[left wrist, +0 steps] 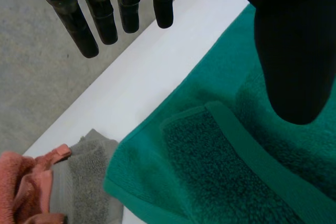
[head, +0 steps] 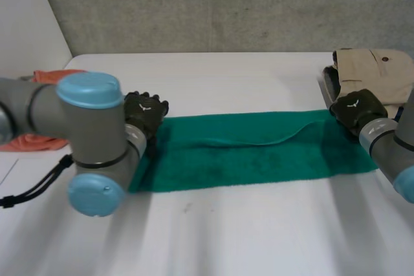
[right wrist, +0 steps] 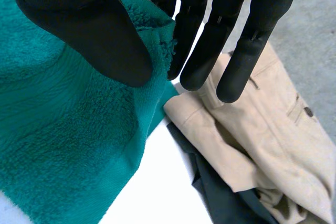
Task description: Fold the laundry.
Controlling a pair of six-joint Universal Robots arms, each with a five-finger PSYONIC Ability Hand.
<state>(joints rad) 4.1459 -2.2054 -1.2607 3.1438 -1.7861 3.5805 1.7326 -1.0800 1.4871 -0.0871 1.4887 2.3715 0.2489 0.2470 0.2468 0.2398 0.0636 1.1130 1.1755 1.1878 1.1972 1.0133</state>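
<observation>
A green towel (head: 252, 153) lies folded into a long strip across the middle of the white table. My left hand (head: 145, 111) hovers at the strip's far left corner. Its fingers (left wrist: 100, 19) are straight, the thumb (left wrist: 294, 51) stands apart, and it holds nothing above the towel's (left wrist: 220, 161) layered corner. At the far right corner is my right hand (head: 356, 106). Its thumb (right wrist: 89, 19) and fingers (right wrist: 210, 40) pinch the towel's (right wrist: 63, 129) edge between them.
Beige trousers (head: 375, 72) (right wrist: 262, 129) lie over a dark garment (right wrist: 220, 198) right behind my right hand. An orange cloth (head: 26, 141) (left wrist: 21, 182) and a grey towel (left wrist: 86, 177) lie just past the green towel's left end. A concrete wall rises behind the table.
</observation>
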